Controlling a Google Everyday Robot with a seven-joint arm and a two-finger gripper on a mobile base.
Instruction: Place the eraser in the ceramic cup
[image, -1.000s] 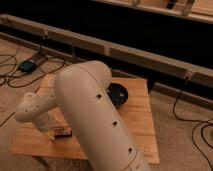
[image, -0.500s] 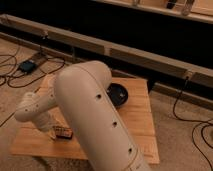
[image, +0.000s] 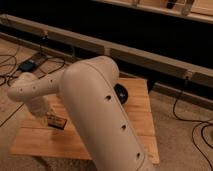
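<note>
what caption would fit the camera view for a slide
Robot arm over a wooden table, its tool holding up the eraser, a dark bowl half hidden behind the arm

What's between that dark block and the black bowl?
Only the robot's white arm, hiding the table there in the camera view. The pincer is holding up the eraser, left of the bowl.
</note>
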